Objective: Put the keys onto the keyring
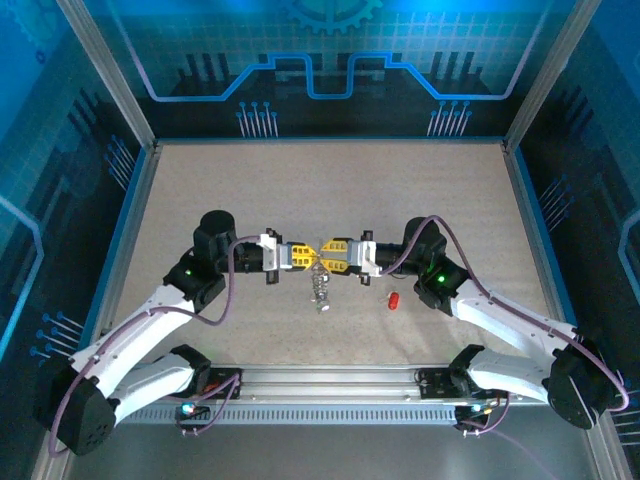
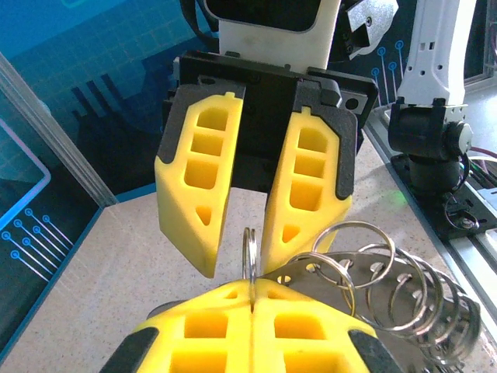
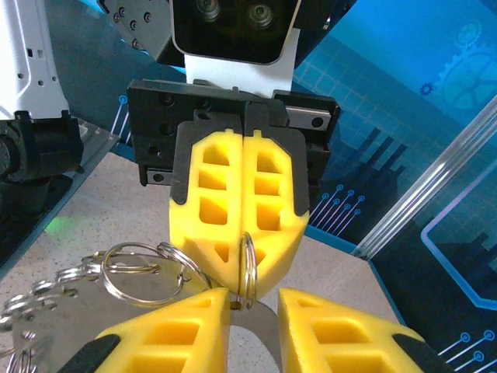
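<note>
The two arms meet nose to nose over the middle of the tabletop [image 1: 330, 190], above its near half. The left pincer [image 1: 314, 258] is closed, and the wrist views show what it holds: the keyring [image 2: 248, 250], a thin silvery loop seen almost edge-on, pinched upright at the seam where the yellow fingers [image 2: 194, 326] come together. From the right wrist camera the same left pincer [image 3: 242, 268] faces the lens with its pads pressed flat against each other and the keyring [image 3: 248, 272] sticking out of its tip. The right pincer [image 1: 326, 256] is open, its fingers parted on either side of that loop (one tip sits just beside the band, the other stands clear of it). The left wrist view shows this right pincer [image 2: 239, 268] from the front, with the gap between its tips plainly wider than the band. A bunch of linked rings [image 2: 388, 287] dangles below the meeting point and off to one side, threaded on what seems to be a flat metal plate with holes [image 3: 70, 334]. From above, the bunch [image 1: 320, 288] hangs down towards the tabletop. A small red cylinder [image 1: 393, 299] lies alone on the tabletop, near the right arm and well apart from the keyring.
</note>
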`<state>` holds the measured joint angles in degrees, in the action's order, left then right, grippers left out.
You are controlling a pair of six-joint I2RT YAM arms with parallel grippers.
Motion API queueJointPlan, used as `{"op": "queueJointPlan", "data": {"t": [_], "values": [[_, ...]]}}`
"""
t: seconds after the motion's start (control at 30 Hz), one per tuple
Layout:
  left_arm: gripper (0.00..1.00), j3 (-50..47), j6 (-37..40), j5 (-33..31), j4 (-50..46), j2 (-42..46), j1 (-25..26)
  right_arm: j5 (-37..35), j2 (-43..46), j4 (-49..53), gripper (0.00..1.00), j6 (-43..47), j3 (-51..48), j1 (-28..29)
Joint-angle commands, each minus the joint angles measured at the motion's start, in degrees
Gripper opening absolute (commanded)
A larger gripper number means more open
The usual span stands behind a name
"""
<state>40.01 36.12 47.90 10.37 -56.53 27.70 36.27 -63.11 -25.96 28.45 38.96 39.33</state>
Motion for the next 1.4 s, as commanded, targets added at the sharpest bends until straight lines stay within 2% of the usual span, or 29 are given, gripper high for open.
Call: {"op": "queueJointPlan", "data": {"t": [0.0,0.27,0.33,0.5,0.6,0.83,1.07,1.2,1.37], "values": [[0.0,0.01,1.37,3.2,1.83,-0.22,0.6,0.24,-0.25,-2.14,0.23,-1.2,0.5,0.01],[0.0,0.37,1.53,3.02,1.91,-0.6,0.78,-0.12,-1.3,-0.73,0.01,-0.04,0.72,0.29],[0.04,0.59,1.76,2.47,0.72,-0.11,0.84,-0.28,-1.31,-0.68,0.0,0.46,0.59,0.3],[0.38,-0.11,3.01,-1.14,-2.67,2.56,0.84,-2.89,0.41,-3.42,0.0,-0.66,-1.08,0.17],[0.46,0.04,4.53,-2.29,-6.66,4.85,0.85,-2.77,0.83,-4.67,0.0,-1.1,-1.62,-0.12],[0.47,2.57,7.21,-6.59,-15.51,7.47,0.85,-3.38,1.16,-2.34,0.0,0.0,-0.7,-0.14],[0.41,4.97,7.65,-13.3,-16.0,6.35,0.86,-5.93,1.11,0.75,0.0,1.3,0.51,0.13],[0.39,5.1,7.69,-13.23,-14.43,5.6,0.86,-8.05,1.42,2.57,0.0,1.9,1.16,0.96],[0.33,8.63,11.22,-13.82,-20.93,2.33,2.53,-9.41,0.32,5.54,0.0,2.36,2.93,1.32]]}}
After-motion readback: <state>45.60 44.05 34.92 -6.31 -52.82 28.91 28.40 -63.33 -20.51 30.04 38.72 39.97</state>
